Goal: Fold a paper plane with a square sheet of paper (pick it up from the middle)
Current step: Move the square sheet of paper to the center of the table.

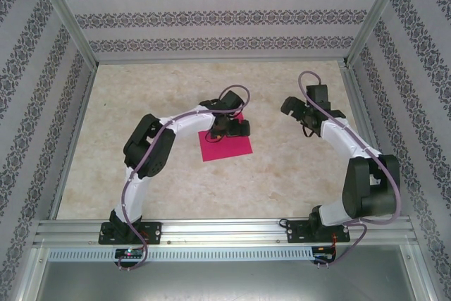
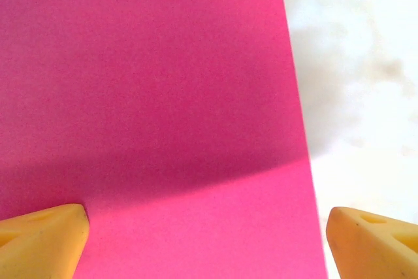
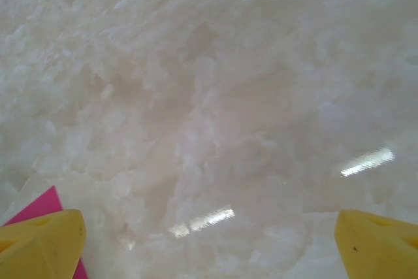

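The square sheet of paper lies flat on the table, bright magenta-pink and unfolded. My left gripper hovers low over its far part with jaws wide open. In the left wrist view the paper spreads across most of the frame; one yellow fingertip is above the sheet, the other just past its right edge over bare table. My right gripper stands open to the right, apart from the sheet. Its wrist view shows a pink corner of the paper beside the left fingertip.
The pale marbled tabletop is enclosed by patterned walls at the back and sides. A metal rail carrying both arm bases runs along the near edge.
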Controlling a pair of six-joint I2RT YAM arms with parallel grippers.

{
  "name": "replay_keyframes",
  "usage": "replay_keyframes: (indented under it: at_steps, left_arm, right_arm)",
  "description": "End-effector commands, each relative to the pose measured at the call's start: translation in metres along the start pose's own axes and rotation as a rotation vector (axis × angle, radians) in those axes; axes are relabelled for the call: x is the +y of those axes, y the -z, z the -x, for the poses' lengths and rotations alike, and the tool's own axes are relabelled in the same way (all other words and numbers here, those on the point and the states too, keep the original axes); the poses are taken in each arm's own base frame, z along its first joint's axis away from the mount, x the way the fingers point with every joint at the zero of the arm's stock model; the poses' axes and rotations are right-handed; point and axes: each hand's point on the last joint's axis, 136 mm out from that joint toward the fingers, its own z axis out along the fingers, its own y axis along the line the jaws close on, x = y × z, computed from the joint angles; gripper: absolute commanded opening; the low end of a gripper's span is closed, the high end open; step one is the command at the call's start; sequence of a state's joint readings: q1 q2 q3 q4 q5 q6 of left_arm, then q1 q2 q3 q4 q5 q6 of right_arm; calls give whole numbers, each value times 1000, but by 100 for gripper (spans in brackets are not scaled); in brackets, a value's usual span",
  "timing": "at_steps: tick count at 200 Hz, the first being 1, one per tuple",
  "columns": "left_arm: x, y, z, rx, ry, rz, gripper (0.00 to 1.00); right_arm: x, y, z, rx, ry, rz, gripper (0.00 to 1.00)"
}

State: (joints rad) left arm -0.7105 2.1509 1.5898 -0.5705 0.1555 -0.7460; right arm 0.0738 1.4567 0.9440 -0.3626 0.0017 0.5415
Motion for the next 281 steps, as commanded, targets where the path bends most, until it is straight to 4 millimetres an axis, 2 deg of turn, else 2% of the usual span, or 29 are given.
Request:
replay_keyframes:
  at_steps: [1,23,42,70,89,113,131,153,175,207,242,281]
  left_arm:
    - [-24,-5,-28,129,96,-150,95]
    - [-33,27,-2,71,121,-246,96]
    - [-20,55,20,16,187,-323,96]
    - [38,91,43,-82,277,-305,96]
    - [86,111,49,-143,338,-247,96]
    - [135,136,49,-207,392,-181,97]
    - [162,151,47,-246,415,-129,98]
    - [186,163,44,-269,435,-87,100]
    - [199,170,43,-282,440,-65,100]
    - [208,171,42,-284,437,-46,100]
    - [215,169,44,-280,434,-32,100]
    - [222,165,43,-271,434,-12,100]
  right_arm:
    - [-5,11,-6,15,38,-7,98]
    - [19,20,-12,44,81,78,98]
    - [52,22,-31,95,114,156,90]
    - [108,12,-80,211,199,192,79]
    - [149,6,-112,259,273,206,71]
    - [197,-6,-155,342,349,246,59]
    - [223,-13,-181,395,407,257,55]
    - [242,-21,-201,439,452,257,55]
    - [246,-31,-216,483,491,233,56]
    - [238,-39,-232,533,526,198,57]
    - [215,-40,-249,592,576,143,58]
    - [180,-31,-267,655,603,84,58]
